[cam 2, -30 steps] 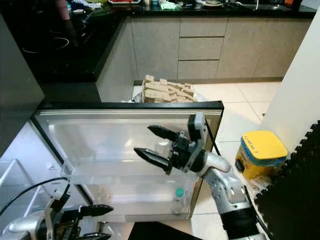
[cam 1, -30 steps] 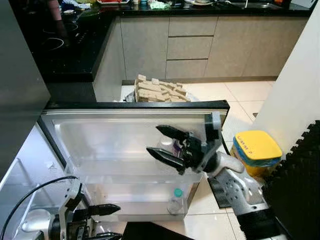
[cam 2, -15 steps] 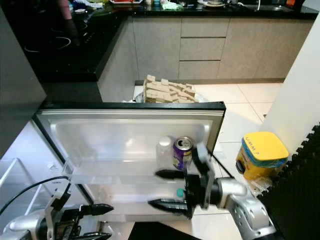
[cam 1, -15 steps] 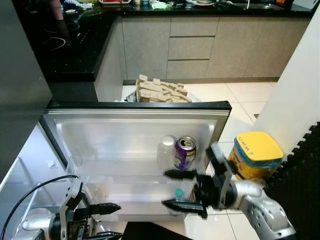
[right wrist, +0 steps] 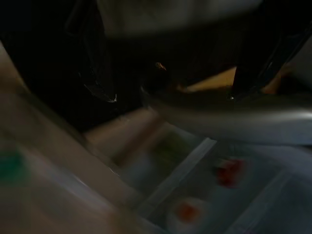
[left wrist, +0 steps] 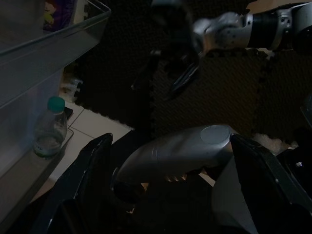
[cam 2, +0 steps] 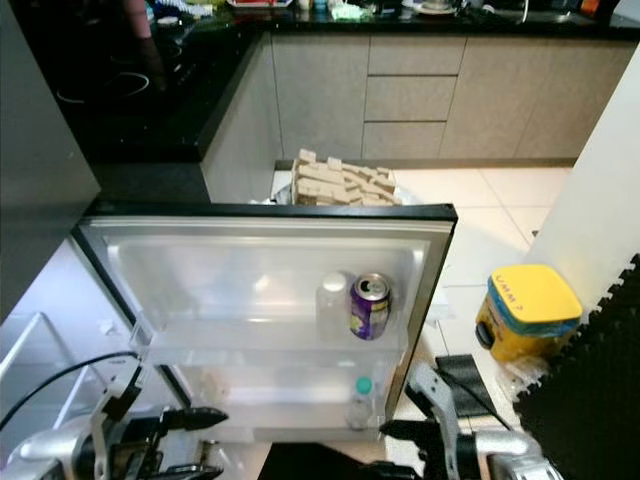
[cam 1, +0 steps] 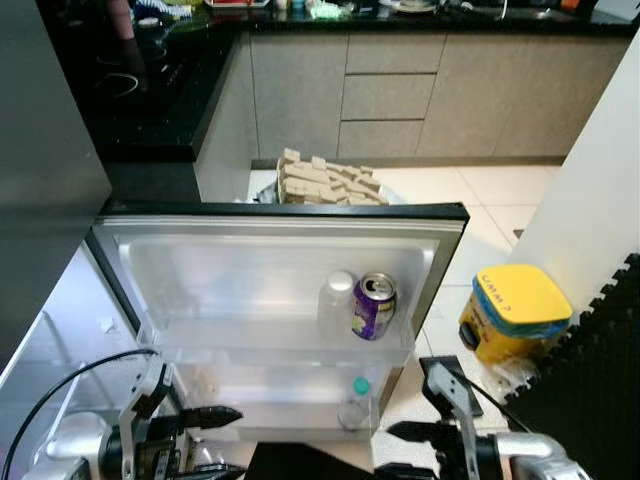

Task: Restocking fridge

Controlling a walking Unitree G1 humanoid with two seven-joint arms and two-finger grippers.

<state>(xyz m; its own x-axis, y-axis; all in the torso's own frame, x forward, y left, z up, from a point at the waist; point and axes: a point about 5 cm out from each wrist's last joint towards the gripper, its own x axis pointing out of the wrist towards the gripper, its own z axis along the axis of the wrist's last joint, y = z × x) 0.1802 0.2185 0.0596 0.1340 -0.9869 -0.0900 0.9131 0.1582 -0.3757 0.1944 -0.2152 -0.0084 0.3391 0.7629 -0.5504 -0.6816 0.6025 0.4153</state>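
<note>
Purple can now stands beside white bottle on door shelf; right gripper, withdrawn low, spread empty; left gripper spread, idle.

Kitchen with pale glossy floor tiles and grey-beige cabinets with drawers along the back wall, under a shiny black worktop. White wall on the right, black foam mat beneath it. Light's pretty even.
</note>
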